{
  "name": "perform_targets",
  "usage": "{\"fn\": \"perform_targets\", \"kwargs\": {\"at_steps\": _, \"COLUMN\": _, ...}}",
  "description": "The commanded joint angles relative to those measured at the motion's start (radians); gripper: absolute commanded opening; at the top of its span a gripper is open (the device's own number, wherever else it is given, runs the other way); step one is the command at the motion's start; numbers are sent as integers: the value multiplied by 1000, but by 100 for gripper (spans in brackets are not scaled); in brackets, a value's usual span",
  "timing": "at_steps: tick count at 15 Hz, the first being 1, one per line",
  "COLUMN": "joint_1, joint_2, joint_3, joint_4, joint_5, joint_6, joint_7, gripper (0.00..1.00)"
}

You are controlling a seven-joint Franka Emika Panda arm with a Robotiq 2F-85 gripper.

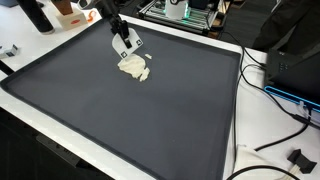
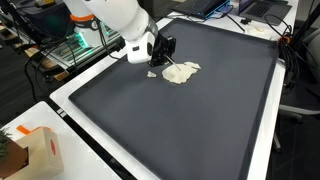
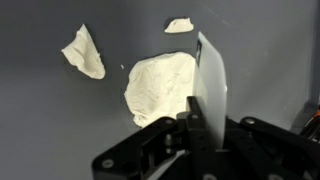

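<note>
1. The jaws hover low over the dark mat. In the wrist view they look pressed together on a white strip, which stands edge-on between them.
2. The big cream scrap lies flat on the mat, just below the jaws and at 9 o'clock of the strip. Both exterior views show it.
3. There are 2 more bits: a torn scrap at 10 o'clock of the big one, and a tiny crumb at 12 o'clock, both lying apart from it.
4. Handling, as I read it: this is thick, dough-like stuff, soft and easy to tear. It offers no stiff edge.
5. Best hold is a raised lump or thick rim, pinched gently. A flat spot would likely just slide on the mat.
</note>
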Motion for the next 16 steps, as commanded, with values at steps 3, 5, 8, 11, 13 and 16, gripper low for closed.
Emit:
{"fn": "perform_targets", "kwargs": {"at_steps": 3, "joint_1": 59, "joint_2": -73, "joint_3": 3, "joint_4": -81, "joint_5": -104, "joint_6": 135, "joint_7": 144, "gripper": 1}}
{"fn": "perform_targets", "kwargs": {"at_steps": 5, "joint_1": 81, "joint_2": -94, "joint_3": 7, "joint_4": -103, "joint_5": -172, "joint_6": 180, "joint_7": 220, "gripper": 1}}
{"fn": "perform_targets", "kwargs": {"at_steps": 8, "joint_1": 117, "joint_2": -128, "joint_3": 16, "joint_4": -137, "joint_5": -307, "joint_6": 219, "joint_7": 358, "gripper": 1}}
{"fn": "perform_targets", "kwargs": {"at_steps": 11, "joint_1": 147, "joint_2": -169, "joint_3": 24, "joint_4": -169, "joint_5": -462, "joint_6": 242, "joint_7": 506, "gripper": 1}}
{"fn": "perform_targets", "kwargs": {"at_steps": 13, "joint_1": 166, "joint_2": -199, "joint_3": 26, "joint_4": -188, "joint_5": -579, "joint_6": 244, "joint_7": 614, "gripper": 1}}
{"fn": "perform_targets", "kwargs": {"at_steps": 16, "joint_1": 185, "joint_2": -247, "joint_3": 28, "joint_4": -204, "joint_5": -751, "joint_6": 223, "joint_7": 765, "gripper": 1}}
